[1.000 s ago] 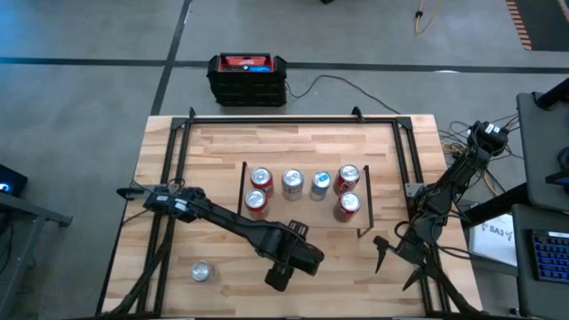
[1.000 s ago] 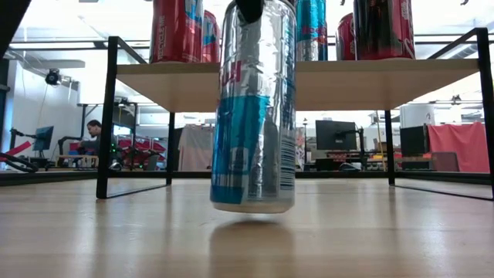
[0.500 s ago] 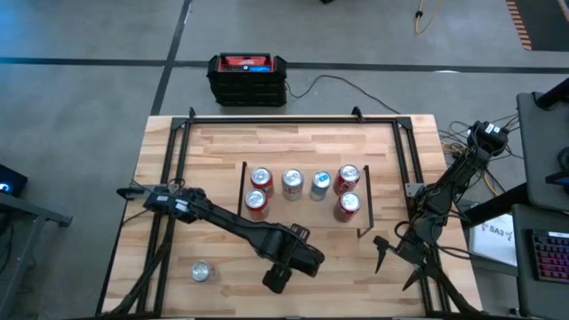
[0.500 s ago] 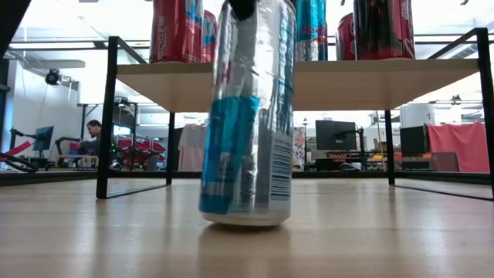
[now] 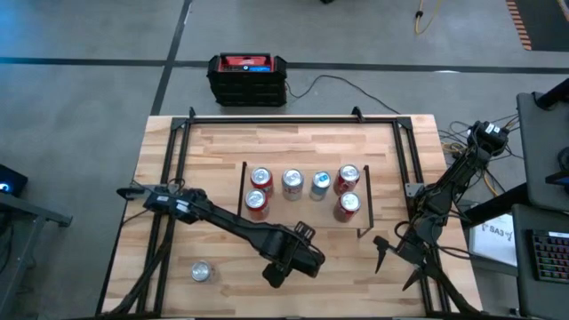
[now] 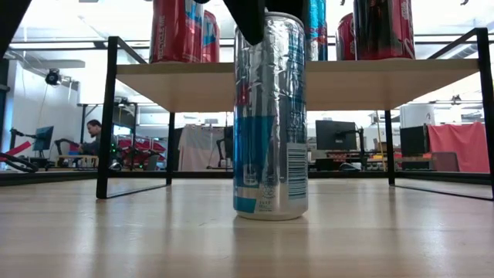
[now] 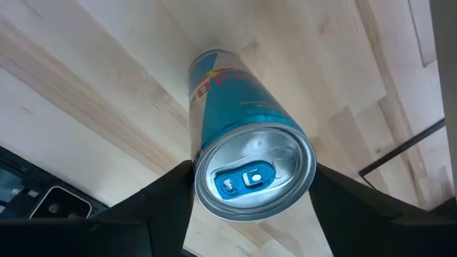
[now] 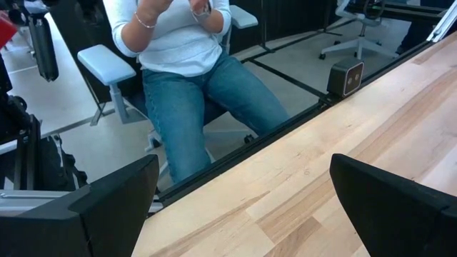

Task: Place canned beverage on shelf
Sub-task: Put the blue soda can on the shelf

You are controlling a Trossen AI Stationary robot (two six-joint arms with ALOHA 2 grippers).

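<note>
The left claw [image 7: 250, 196] is gripping a blue-and-silver can [image 6: 271, 116] by its top — the can is standing upright on the table [image 5: 222, 147], just in front of the shelf [image 6: 309, 77]. The right claw [image 8: 243, 207] is waiting near the table's right edge, fingers spread wide.

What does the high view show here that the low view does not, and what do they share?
High view only: the idle right gripper open near the table's right edge, and a lone silver can at front left. Low view only: the tall silver-and-blue can standing upright on the wooden tabletop. Both: the low light-wood shelf holding cans.
</note>
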